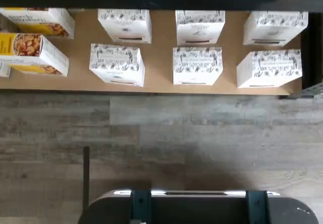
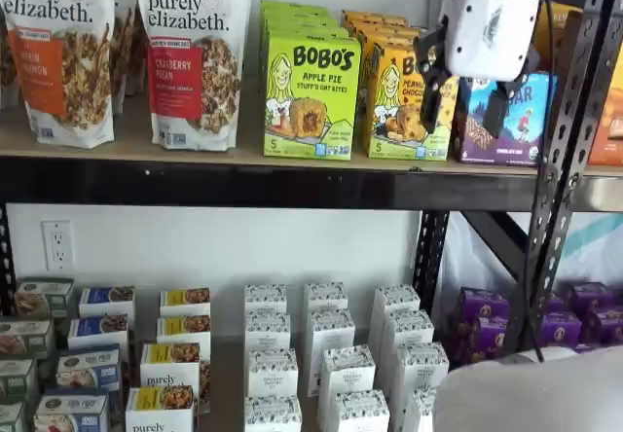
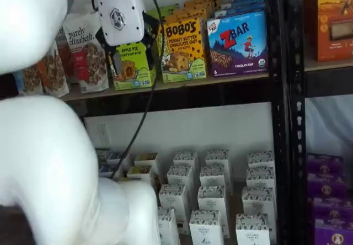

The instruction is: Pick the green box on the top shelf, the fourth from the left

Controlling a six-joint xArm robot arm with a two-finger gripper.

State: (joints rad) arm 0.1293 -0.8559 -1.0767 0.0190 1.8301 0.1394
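Observation:
The green box [image 2: 311, 96], a lime Bobo's Apple Pie carton, stands upright at the front of a row on the top shelf [image 2: 243, 187]. My gripper [image 2: 464, 106] hangs in front of the shelf, to the right of the green box and before the yellow-orange carton. It is open, with a plain gap between its black fingers and nothing in them. In a shelf view the gripper [image 3: 132, 54] covers the upper part of the green box [image 3: 135, 68]. The wrist view shows neither the green box nor the fingers.
Granola bags [image 2: 195, 57] stand left of the green box; a yellow-orange Bobo's carton [image 2: 394, 111] and a ZBar carton [image 3: 237, 43] stand to its right. White patterned boxes [image 1: 197, 65] fill part of the lower shelf. A black upright [image 2: 565, 160] stands right of the gripper.

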